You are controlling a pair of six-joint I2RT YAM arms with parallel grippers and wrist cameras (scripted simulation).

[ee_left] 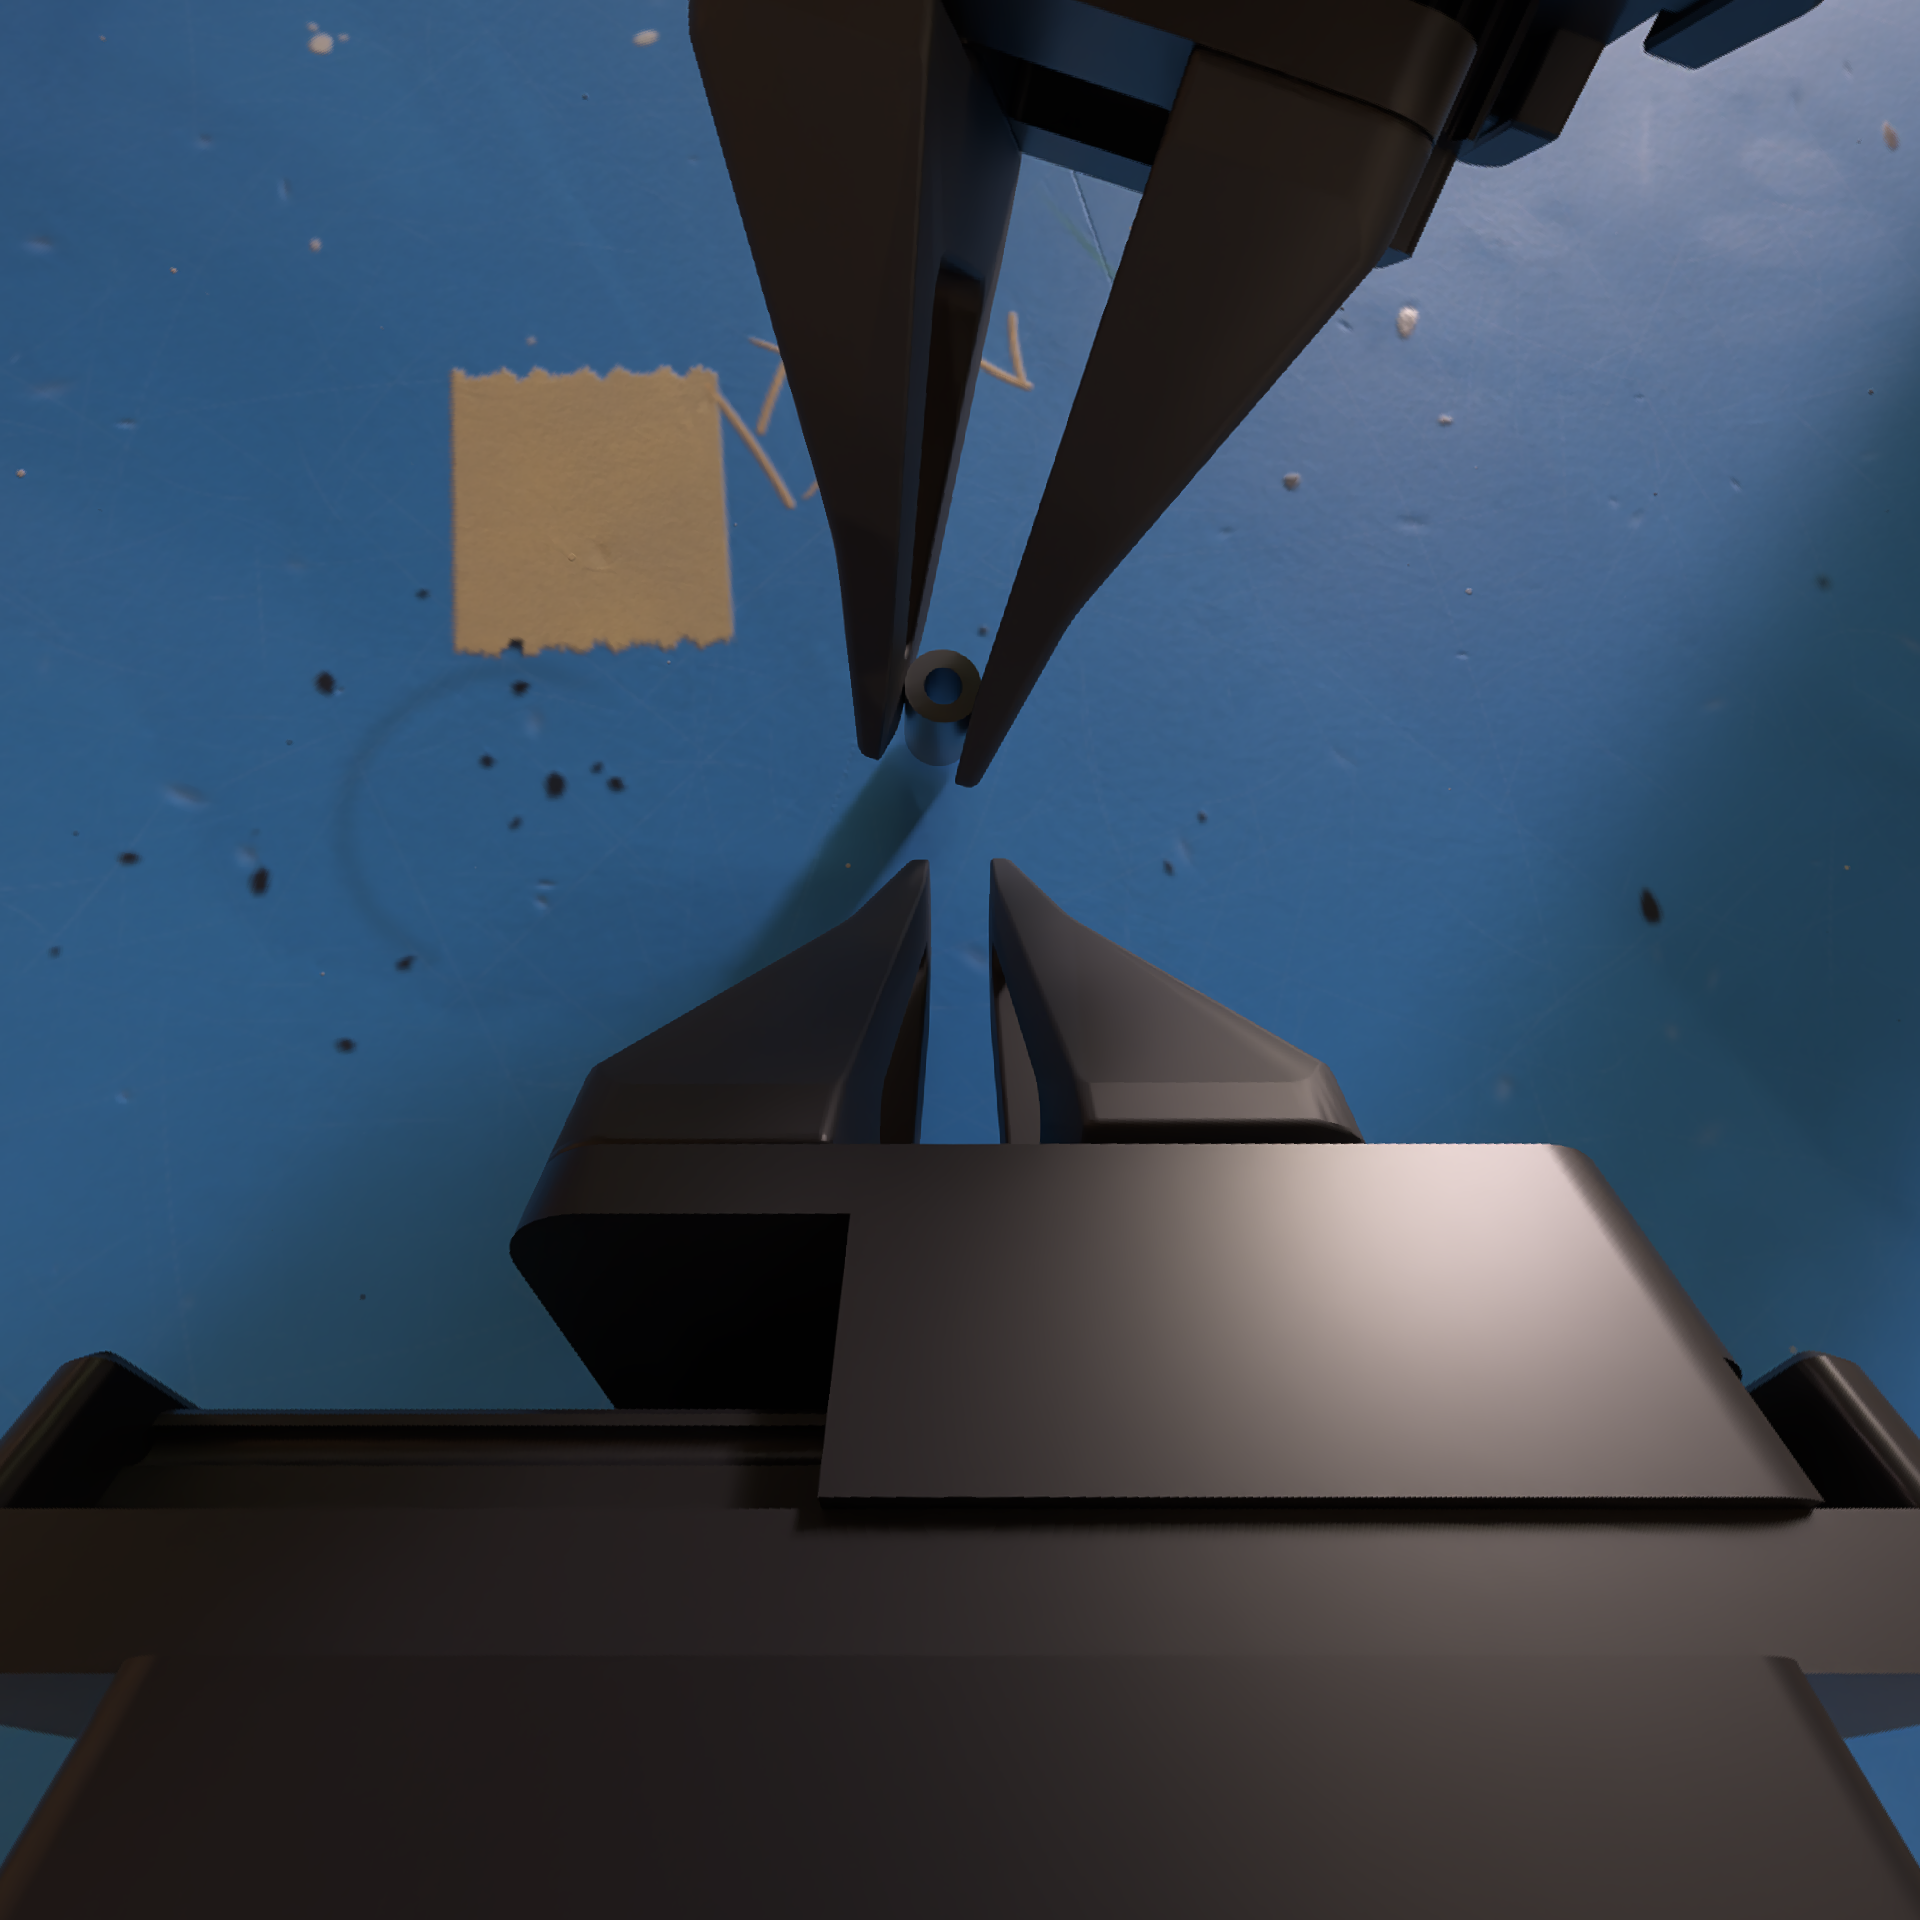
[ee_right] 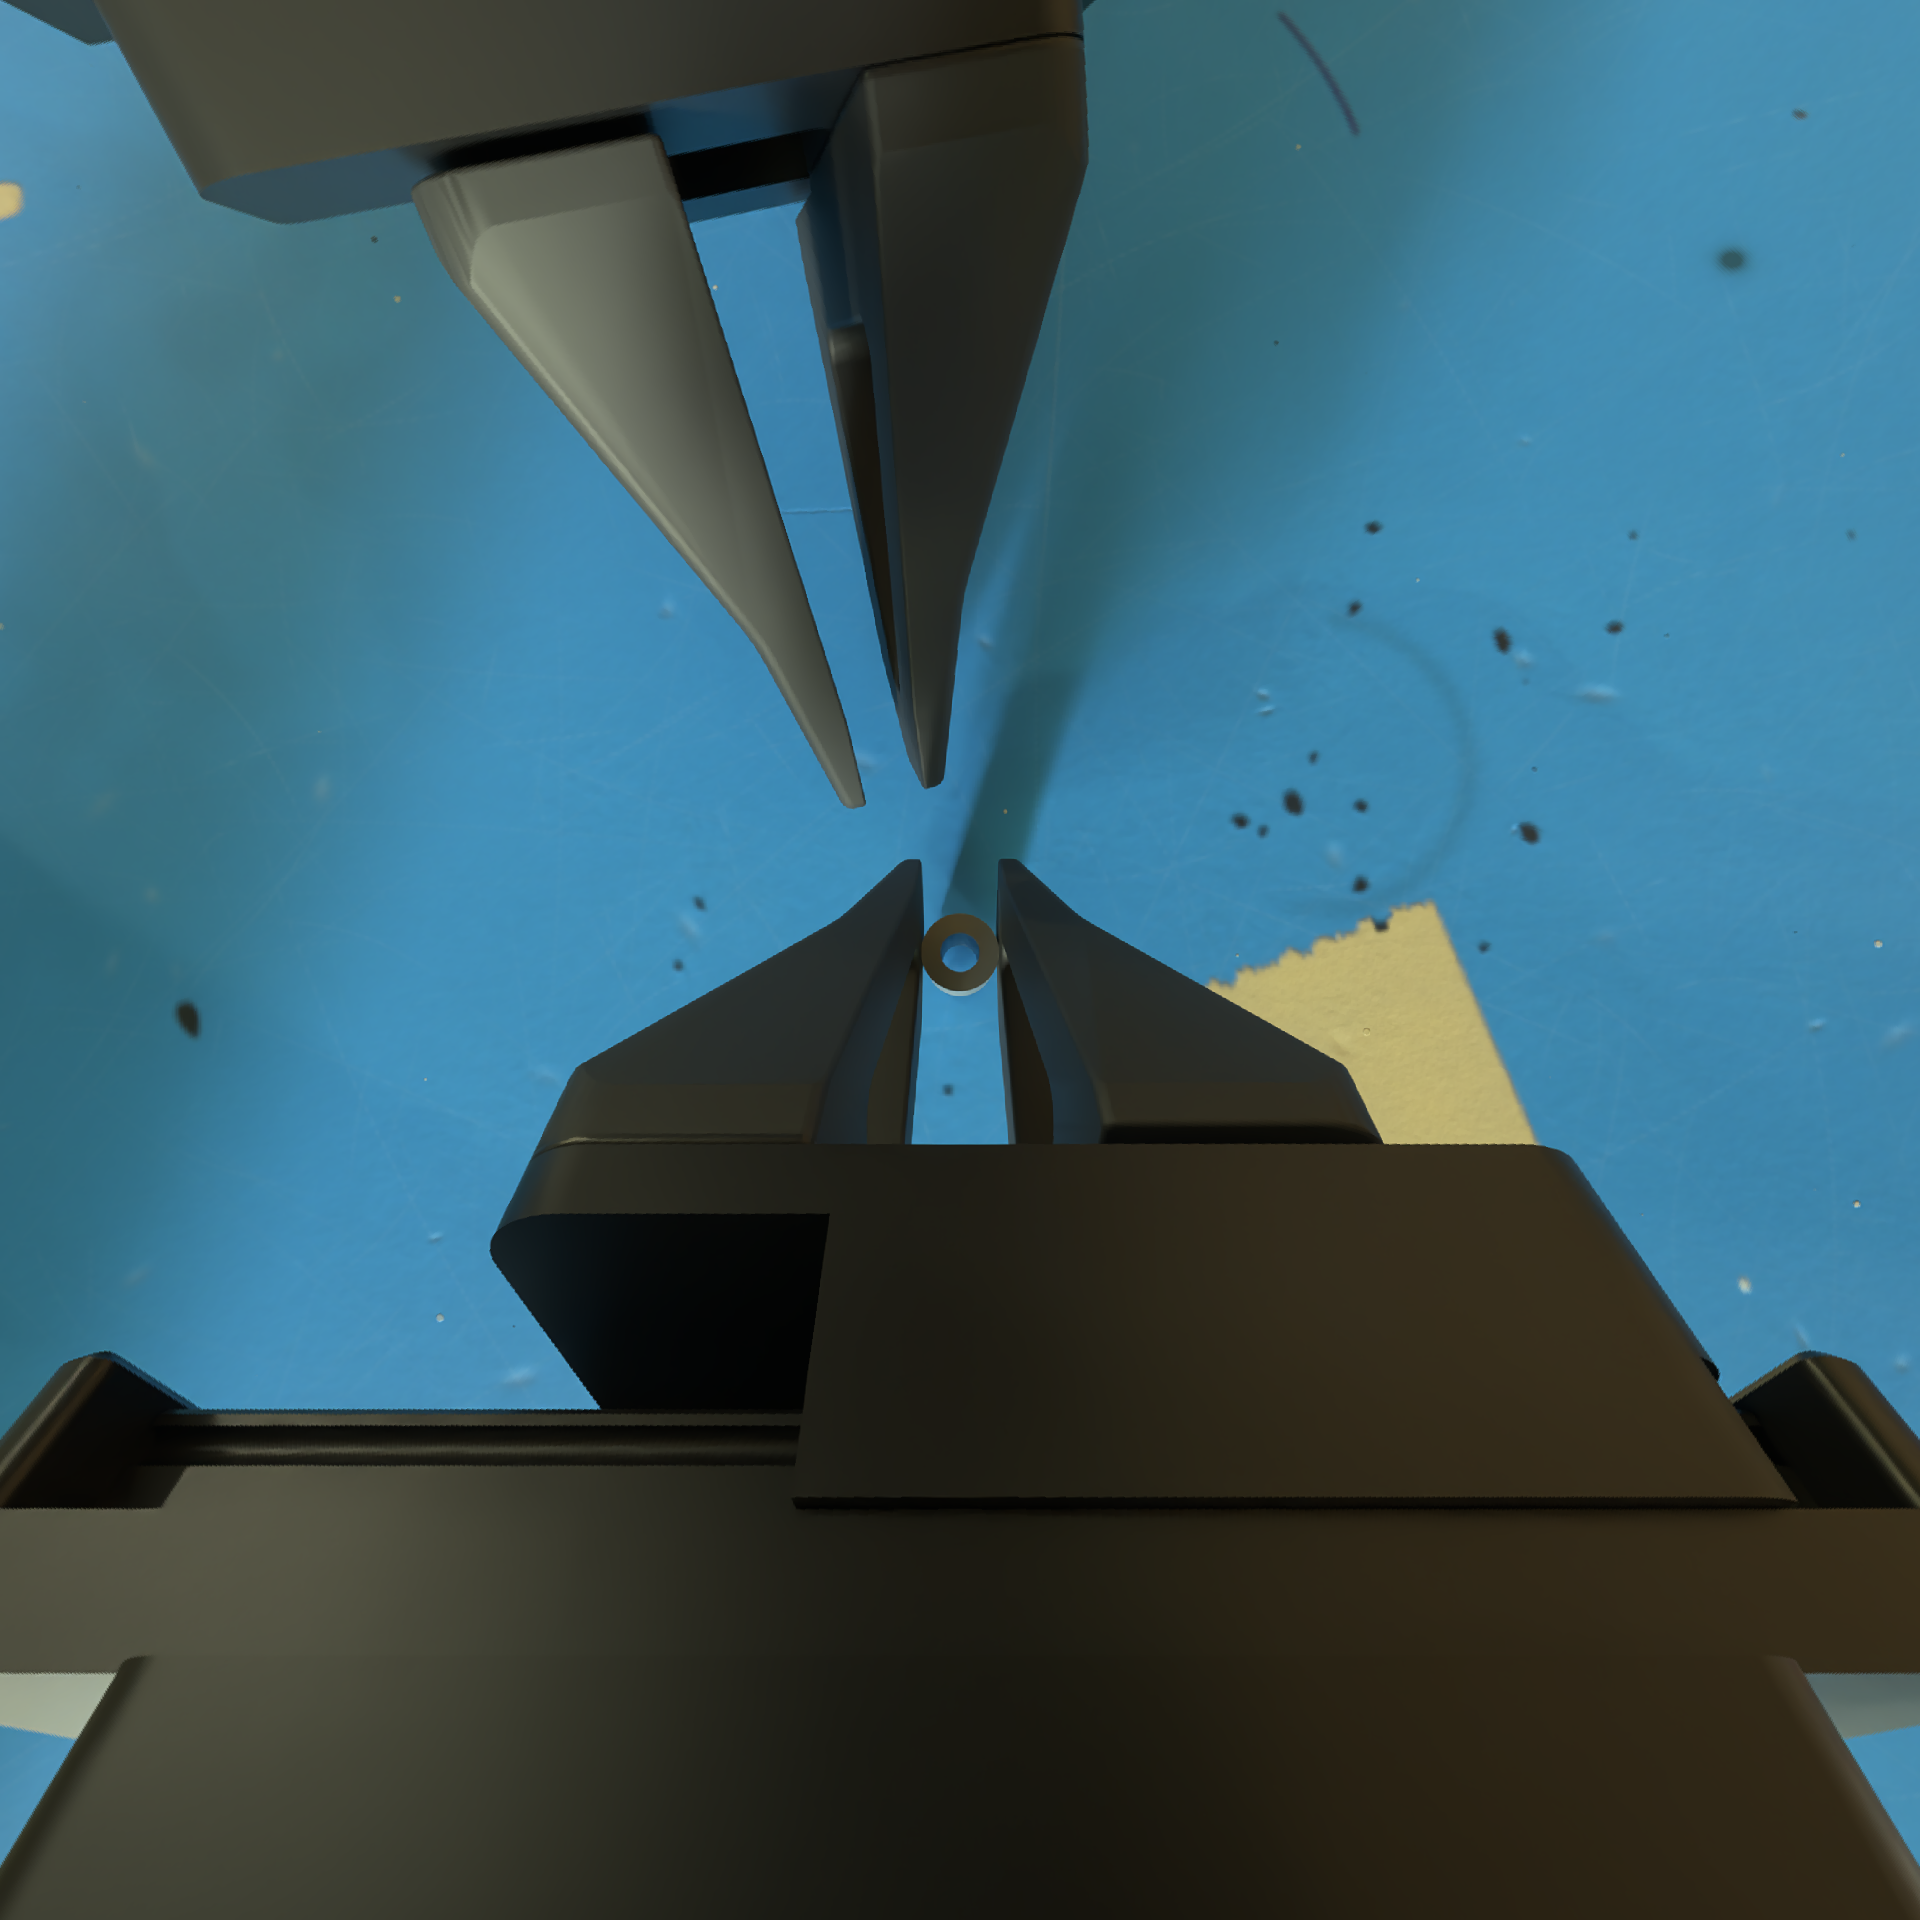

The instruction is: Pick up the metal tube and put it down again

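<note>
The metal tube [ee_left: 941,688] is a short grey cylinder seen end-on as a ring, standing upright. In the right wrist view the metal tube [ee_right: 958,956] sits between my right gripper's [ee_right: 961,864] fingers, which are shut on its sides. In the left wrist view the right gripper [ee_left: 920,767] comes down from the top edge with the tube between its tips. The tube's lower end is at or just above the blue mat [ee_left: 260,935], where its shadow starts. My left gripper [ee_left: 961,864] is shut to a narrow slit and empty, just short of the tube; it also shows in the right wrist view [ee_right: 891,795].
A tan rectangle of tape [ee_left: 592,509] lies flat on the mat left of the tube, and shows in the right wrist view [ee_right: 1382,1029] too. Dark specks [ee_left: 555,784], pale flecks and a faint ring mark [ee_right: 1444,769] mark the mat. The two grippers' tips are close together.
</note>
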